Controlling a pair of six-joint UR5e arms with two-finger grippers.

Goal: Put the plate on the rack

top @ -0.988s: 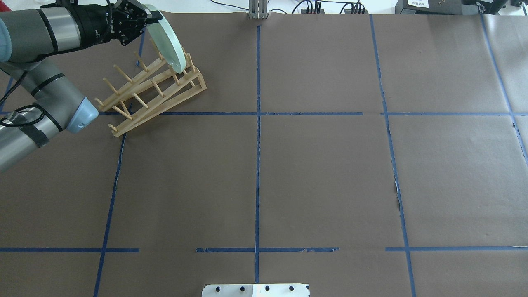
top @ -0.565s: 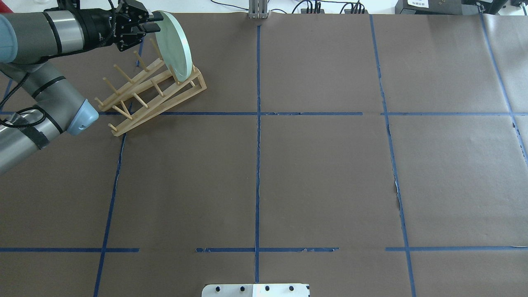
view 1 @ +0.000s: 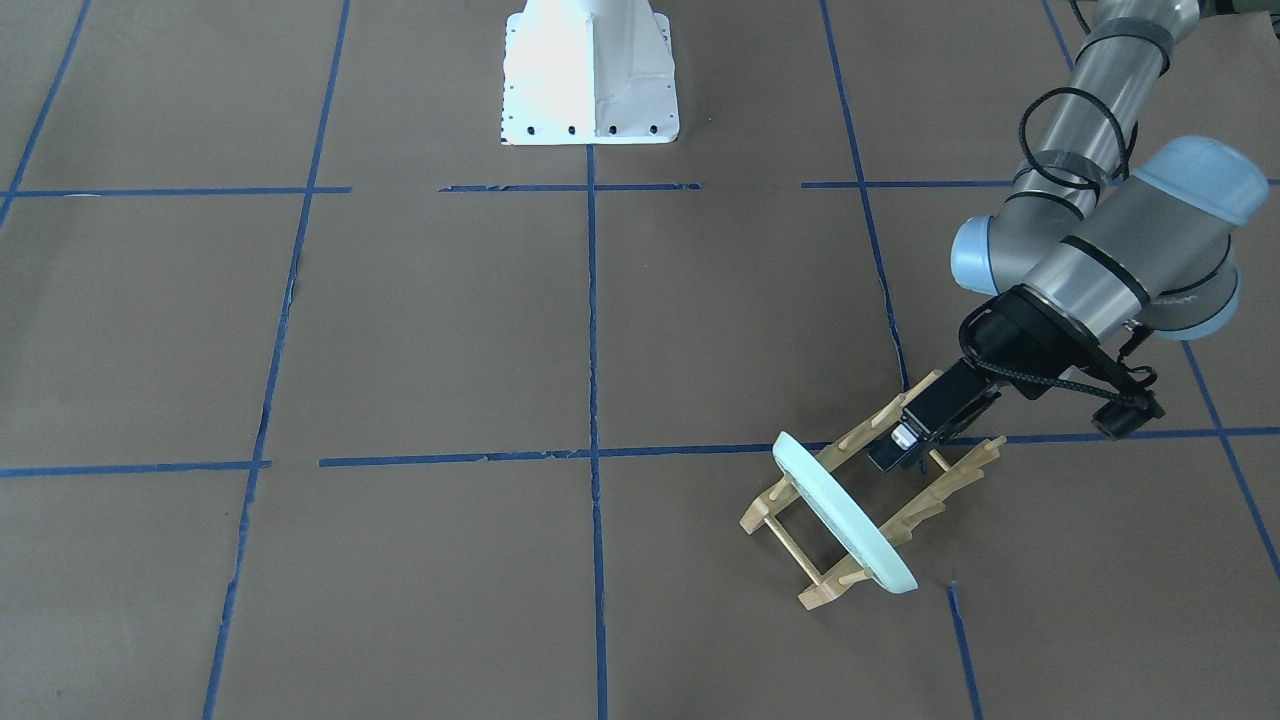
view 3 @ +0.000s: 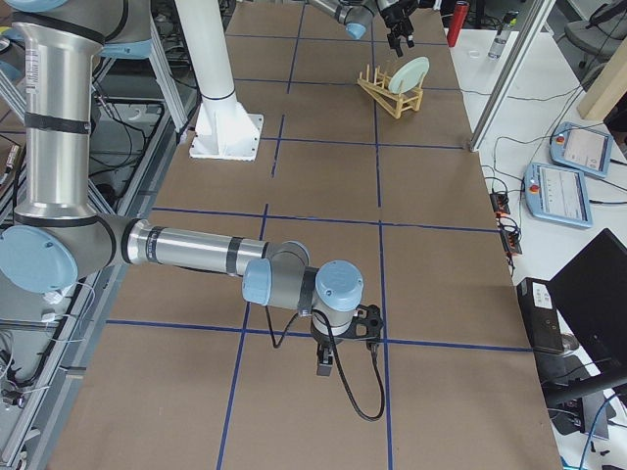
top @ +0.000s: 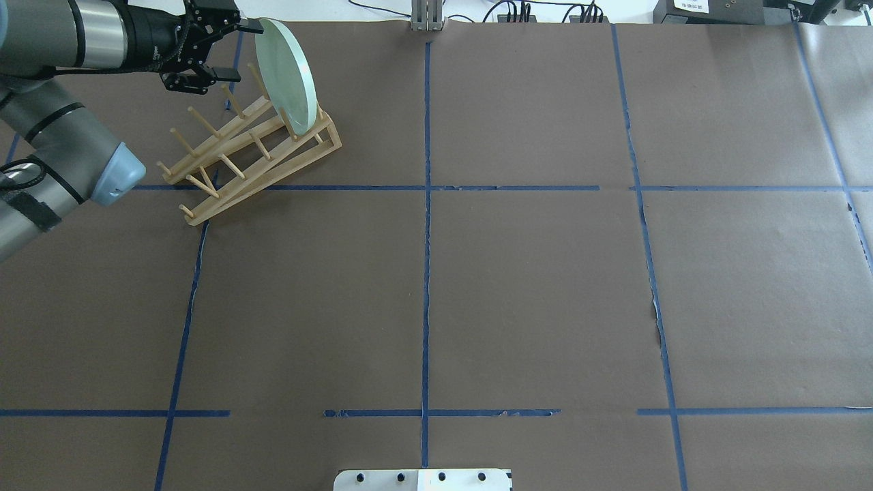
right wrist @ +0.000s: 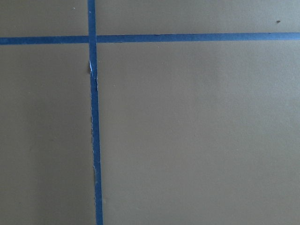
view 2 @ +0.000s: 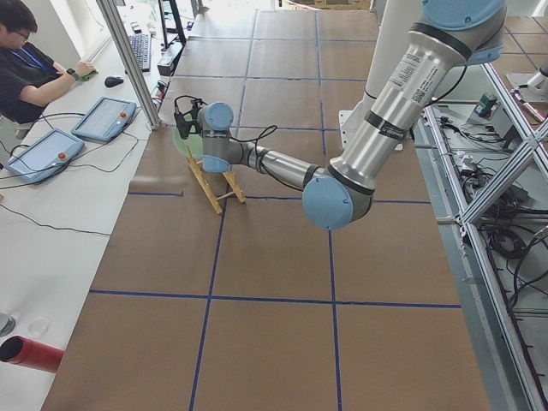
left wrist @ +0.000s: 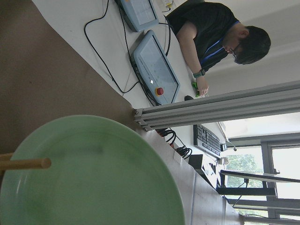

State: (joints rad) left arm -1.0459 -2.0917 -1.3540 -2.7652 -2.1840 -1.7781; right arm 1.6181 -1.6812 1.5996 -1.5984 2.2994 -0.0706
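The pale mint-green plate [top: 287, 76] stands on edge between the pegs at the far end of the light wooden rack [top: 235, 158], leaning slightly. It also shows in the front-facing view [view 1: 846, 516] and fills the lower left of the left wrist view [left wrist: 93, 173], with one peg [left wrist: 24, 163] in front of it. My left gripper [top: 234, 50] is open, just left of the plate and apart from it, as the front-facing view [view 1: 893, 447] also shows. My right gripper [view 3: 328, 364] hangs low over the table far from the rack; I cannot tell whether it is open or shut.
The rack [view 1: 950, 482] sits at the table's far left corner, near the back edge. An aluminium post [top: 427, 15] stands at the back middle. An operator [view 2: 26, 60] sits at a desk beyond that edge. The robot's white base [view 1: 588, 75] is at the near side.
My left gripper has opened and let go of the plate, then pulled back to the left. The plate has tipped to lean more and now stands in the rack by itself.
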